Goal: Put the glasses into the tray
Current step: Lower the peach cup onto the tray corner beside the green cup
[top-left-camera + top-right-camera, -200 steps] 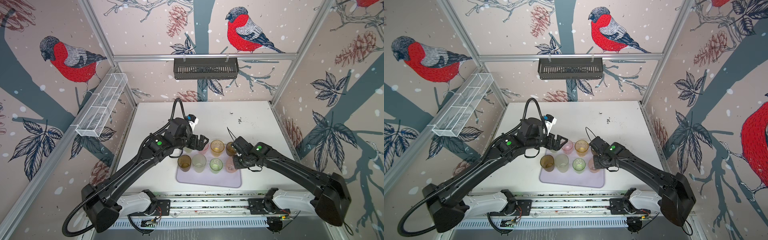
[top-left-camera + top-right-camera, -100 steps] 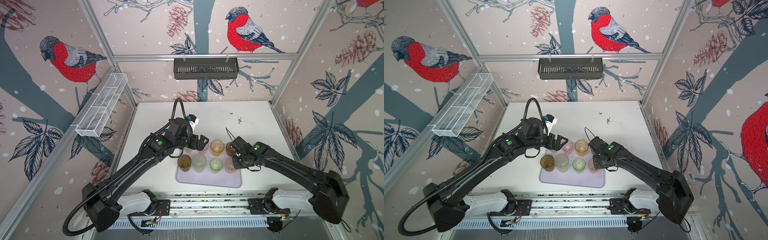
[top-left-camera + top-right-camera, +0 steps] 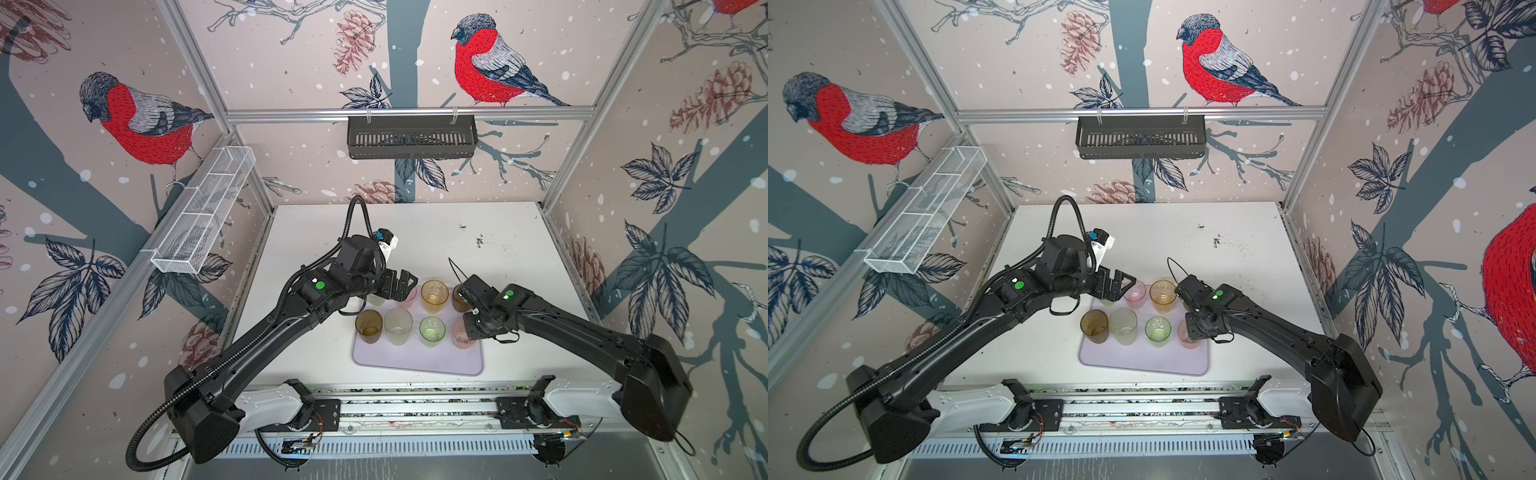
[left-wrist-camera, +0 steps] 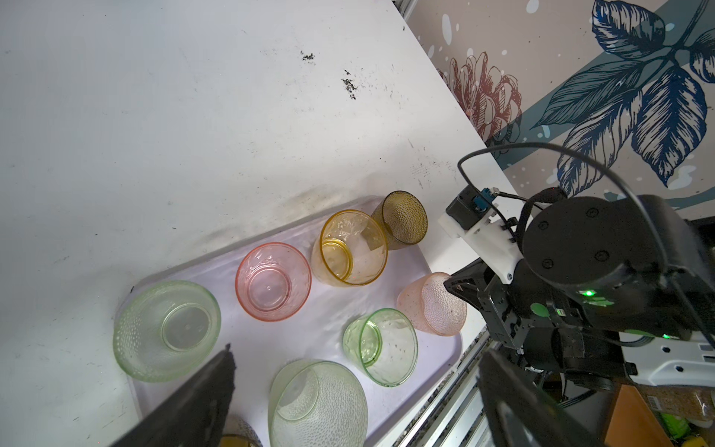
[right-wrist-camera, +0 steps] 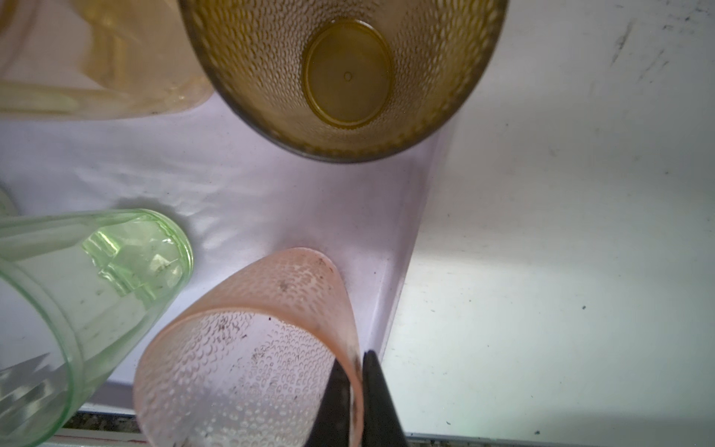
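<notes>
Eight glasses (image 3: 398, 327) stand mouth up in two rows of four on the tray (image 3: 415, 363), which lies on the table (image 3: 457, 232) near the middle of its front edge. Along the tray's back edge, left to right, are the pale green glass (image 4: 167, 331) in the corner, the pink glass (image 3: 409, 296), the amber glass (image 3: 434, 294) and the back brown glass (image 5: 344, 77) in the right corner. The nearer row runs across the tray's middle — front brown glass (image 3: 368, 327) by the left edge, then whitish glass (image 3: 1123, 325), green glass (image 3: 432, 331) and peach glass (image 5: 247, 348) just beside the right edge. The right gripper (image 5: 353, 360) is closed on the peach glass: one finger inside the rim, one outside, the wall pinched between them; whether its base rests on the tray I cannot tell. The left gripper (image 3: 404, 284) hangs over the tray's back left part, above the pale green and pink glasses, touching neither, jaws spread wide and gripping nothing — in both top views it hides most of the pale green glass. Dark specks (image 3: 480, 241) mark the table well behind the tray, toward the back right corner.
</notes>
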Controlling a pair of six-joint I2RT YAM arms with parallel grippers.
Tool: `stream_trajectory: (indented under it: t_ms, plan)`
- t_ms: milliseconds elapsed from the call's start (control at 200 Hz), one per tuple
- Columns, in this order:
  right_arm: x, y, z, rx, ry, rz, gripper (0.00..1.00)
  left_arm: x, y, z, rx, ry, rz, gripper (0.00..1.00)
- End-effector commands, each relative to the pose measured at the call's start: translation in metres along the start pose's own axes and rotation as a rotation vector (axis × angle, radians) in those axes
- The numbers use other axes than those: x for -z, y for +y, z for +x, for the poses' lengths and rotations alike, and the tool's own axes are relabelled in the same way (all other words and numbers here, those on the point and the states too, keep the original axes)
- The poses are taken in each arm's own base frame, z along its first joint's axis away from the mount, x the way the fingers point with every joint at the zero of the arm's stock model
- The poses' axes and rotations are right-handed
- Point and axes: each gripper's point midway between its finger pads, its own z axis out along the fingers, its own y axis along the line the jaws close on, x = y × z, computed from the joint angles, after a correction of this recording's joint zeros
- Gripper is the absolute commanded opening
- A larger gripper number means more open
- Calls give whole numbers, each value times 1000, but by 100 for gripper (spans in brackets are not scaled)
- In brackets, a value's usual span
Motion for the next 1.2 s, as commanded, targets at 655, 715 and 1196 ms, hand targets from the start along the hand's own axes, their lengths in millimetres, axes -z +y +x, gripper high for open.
stream_trajectory:
  t_ms: [655,715,1196]
  plan:
    - [-3,-3,3,4,-4,6,6,2,1,-3,-7,-15,-8,97]
    - [-4,-3,4,6,0,6,7,2,1,-3,-8,-16,-8,98]
    - [-4,-3,3,15,-2,11,13,4,3,-1,-4,-17,-14,98]
